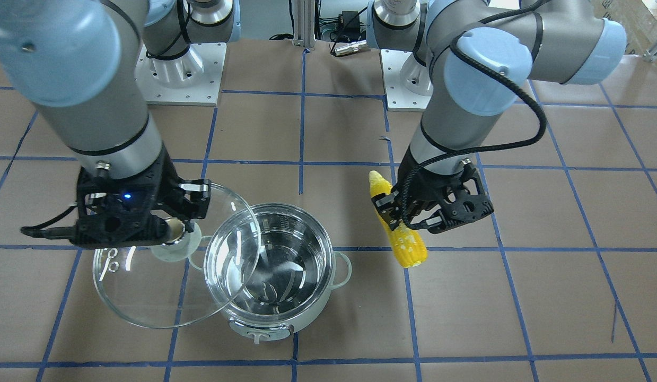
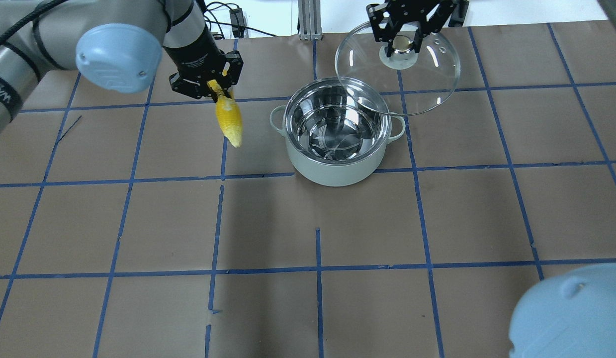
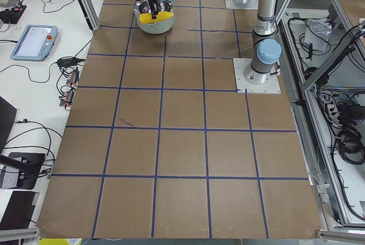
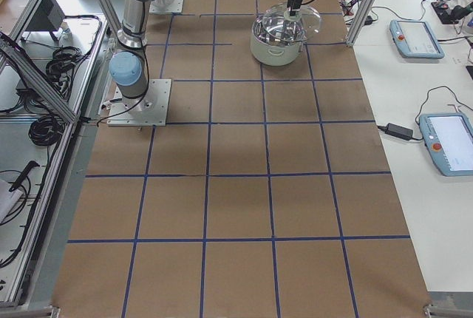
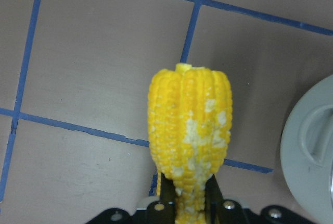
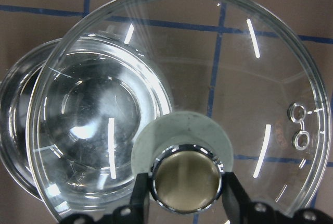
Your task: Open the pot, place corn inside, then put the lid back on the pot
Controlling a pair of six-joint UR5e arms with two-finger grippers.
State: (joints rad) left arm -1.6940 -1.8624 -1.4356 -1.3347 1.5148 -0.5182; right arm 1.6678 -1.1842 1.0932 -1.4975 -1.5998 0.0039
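The mint-white pot (image 2: 337, 149) stands open on the table, its steel inside bare; it also shows in the front view (image 1: 278, 265). My left gripper (image 2: 216, 87) is shut on the yellow corn (image 2: 228, 117) and holds it in the air to the pot's left, as the front view (image 1: 400, 233) and the left wrist view (image 5: 190, 125) show. My right gripper (image 2: 401, 44) is shut on the knob (image 6: 186, 178) of the glass lid (image 2: 417, 74), held above the table beside and partly over the pot's rim (image 1: 148, 297).
The table is brown paper with blue tape lines (image 2: 317, 268). The arm bases (image 1: 180, 74) stand at the robot's side. Tablets and cables lie on side benches (image 4: 414, 37).
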